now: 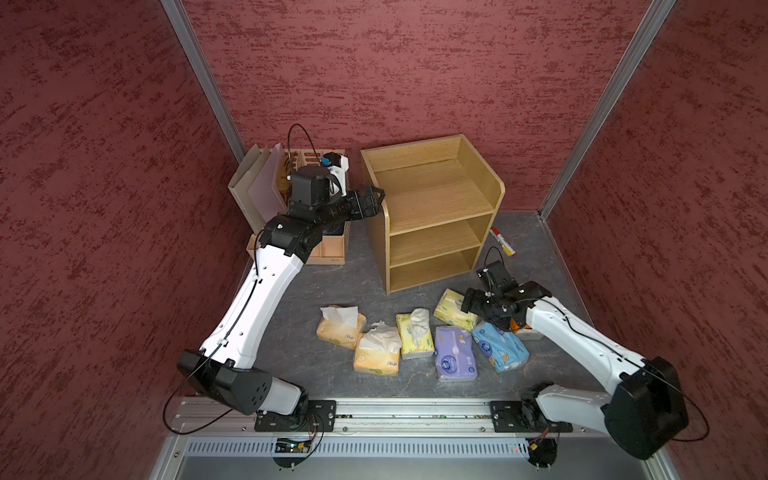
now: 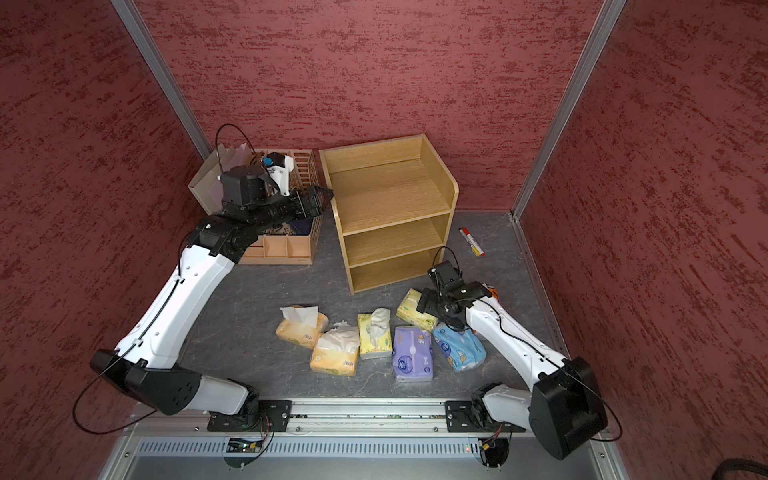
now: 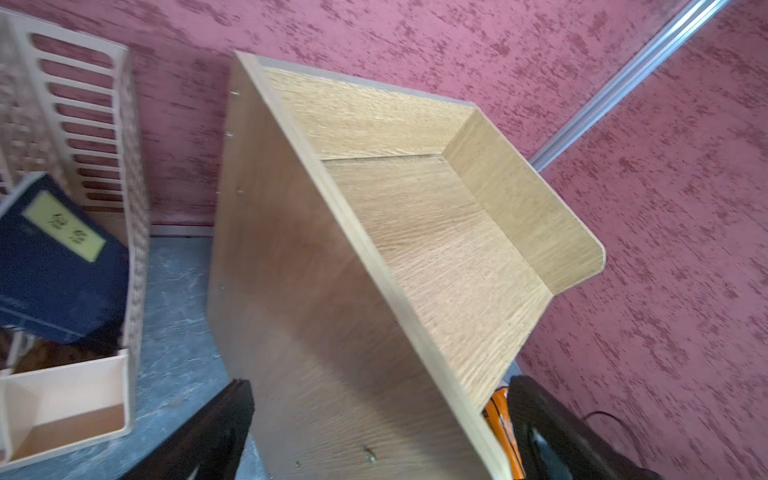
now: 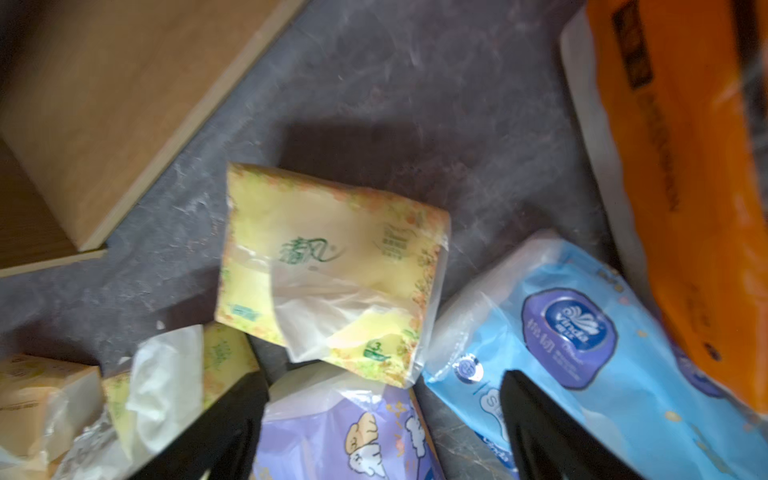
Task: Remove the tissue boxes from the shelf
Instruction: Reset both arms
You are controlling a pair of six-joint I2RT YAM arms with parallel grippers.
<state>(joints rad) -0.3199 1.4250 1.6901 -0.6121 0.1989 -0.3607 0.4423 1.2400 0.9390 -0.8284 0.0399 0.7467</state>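
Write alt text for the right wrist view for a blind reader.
A pale yellow tissue pack lies on the grey table just ahead of the open, empty right hand. A purple pack, a light blue pack and an orange-and-white pack lie close around it, and a corner of the wooden shelf shows beyond.

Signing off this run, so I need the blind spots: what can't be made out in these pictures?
Orange-and-white pack: mostly under the right arm in both top views; cut off by the right wrist view's edge.
Lower tiers of the shelf: backs hidden by boards above, top views.
Left gripper: contact with the shelf unclear; left wrist view partly blurred, fingers cropped.
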